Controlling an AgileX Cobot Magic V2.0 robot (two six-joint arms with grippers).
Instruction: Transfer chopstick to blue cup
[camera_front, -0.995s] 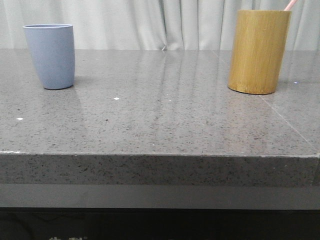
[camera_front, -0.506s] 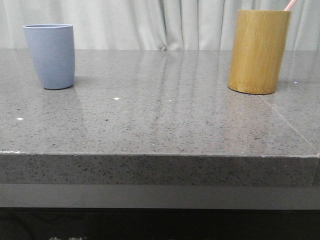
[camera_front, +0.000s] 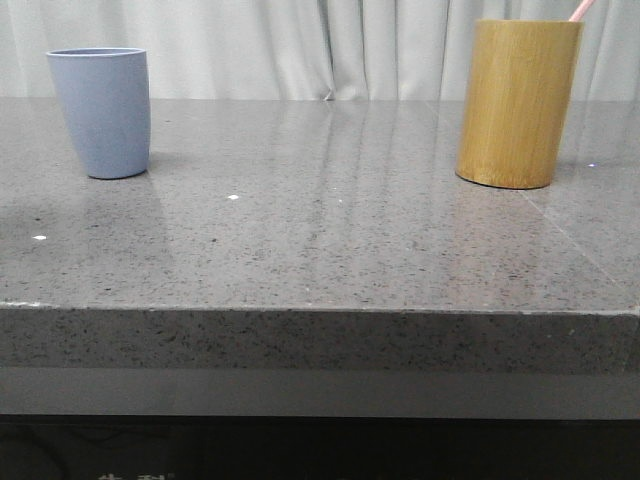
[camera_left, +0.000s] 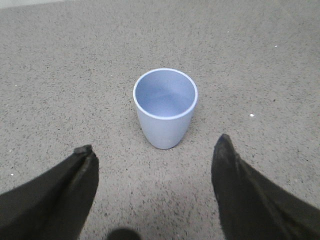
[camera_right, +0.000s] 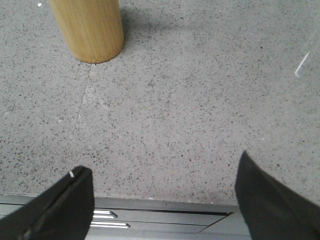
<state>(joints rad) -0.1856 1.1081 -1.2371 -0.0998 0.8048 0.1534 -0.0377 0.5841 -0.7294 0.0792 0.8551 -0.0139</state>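
Where the front view begins at its lower edge, a dark band sits under the thick speckled grey tabletop (camera_front: 320, 260), whose front lip runs across the frame below the middle. Farther back, at the upper left of the frame, the blue cup (camera_front: 101, 112) stands upright on the stone. At the upper right stands the bamboo holder (camera_front: 518, 103), taller than the cup and well apart from it. Out of the holder's top, at the frame's upper right corner, pokes the pink tip of the chopstick (camera_front: 581, 10), leaning to the right. Pale curtains (camera_front: 300, 50) hang behind the tabletop.

From the left wrist view, the left claw (camera_left: 152, 192) is spread wide, its two dark fingers (camera_left: 55, 200) in the lower corners of the frame and nothing between them but bare stone. Beyond the fingertips, at mid-frame, the cup (camera_left: 165, 107) stands with its open mouth facing the camera, empty inside.

From the right wrist view, the right claw (camera_right: 162, 200) is likewise spread wide and holds nothing, its fingers (camera_right: 62, 207) in the lower corners over the tabletop's front edge. Farther off, at the upper left of that frame, is the base of the holder (camera_right: 89, 27), resting beside a thin seam in the stone.
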